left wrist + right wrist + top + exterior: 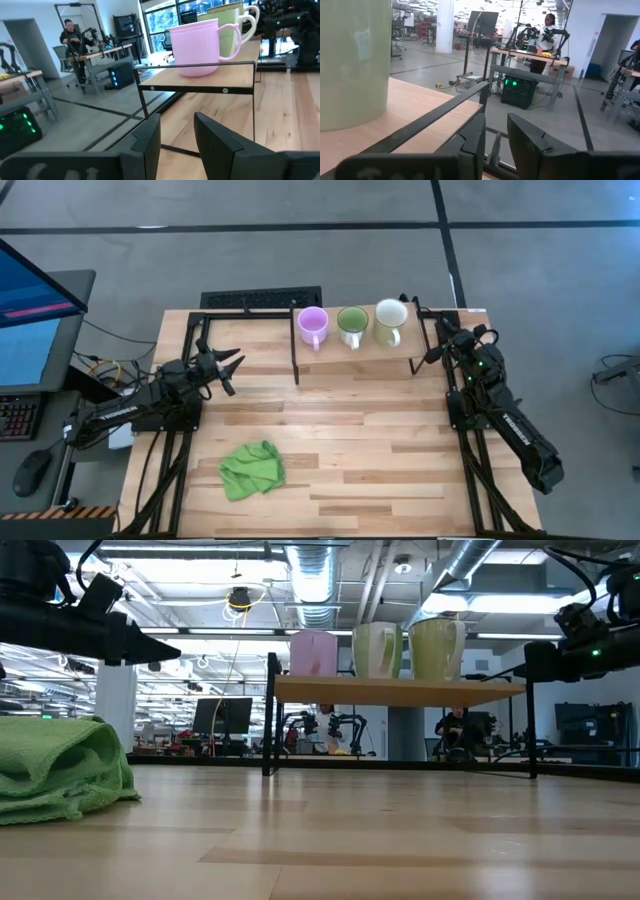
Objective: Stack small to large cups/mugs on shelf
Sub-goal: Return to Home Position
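Observation:
Three mugs stand upright in a row on the low wooden shelf (355, 352) at the table's far middle: lilac (313, 326), green with a white handle (352, 324), and cream (390, 320). They also show in the low view: lilac (313, 653), green (377, 649), cream (438, 648). My left gripper (232, 368) is open and empty, above the table to the left of the shelf, pointing at it (177, 142). My right gripper (443, 332) is open and empty just off the shelf's right end, with the cream mug (352, 60) close beside it.
A crumpled green cloth (252, 470) lies on the table near its front left, and shows in the low view (60, 770). The shelf's black metal legs (296, 365) stand on the table. A monitor (30, 330) stands beyond the left edge. People are in the room behind.

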{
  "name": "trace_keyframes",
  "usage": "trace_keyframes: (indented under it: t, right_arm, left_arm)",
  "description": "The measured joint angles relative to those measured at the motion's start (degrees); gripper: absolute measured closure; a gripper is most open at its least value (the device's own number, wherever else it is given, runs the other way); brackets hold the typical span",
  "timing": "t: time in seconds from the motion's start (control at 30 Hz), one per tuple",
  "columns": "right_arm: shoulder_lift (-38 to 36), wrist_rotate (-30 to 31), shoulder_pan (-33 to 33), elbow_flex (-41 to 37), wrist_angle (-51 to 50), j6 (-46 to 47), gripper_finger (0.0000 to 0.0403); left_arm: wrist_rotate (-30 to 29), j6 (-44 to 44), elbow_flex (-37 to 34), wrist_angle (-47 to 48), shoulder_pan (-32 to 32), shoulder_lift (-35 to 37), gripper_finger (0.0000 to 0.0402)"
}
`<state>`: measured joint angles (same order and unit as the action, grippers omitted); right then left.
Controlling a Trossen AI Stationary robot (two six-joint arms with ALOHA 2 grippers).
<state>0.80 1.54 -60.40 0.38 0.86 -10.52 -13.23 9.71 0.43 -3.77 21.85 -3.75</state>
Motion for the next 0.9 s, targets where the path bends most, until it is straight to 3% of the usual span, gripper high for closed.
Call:
trace_keyframes:
  t: [0.9]
  right_arm:
    - [0.0, -0.2, 0.0, 0.0, 0.0, 0.0, 0.03]
  left_arm:
    - [0.0, -2.2, 0.0, 0.0, 0.0, 0.0, 0.0291]
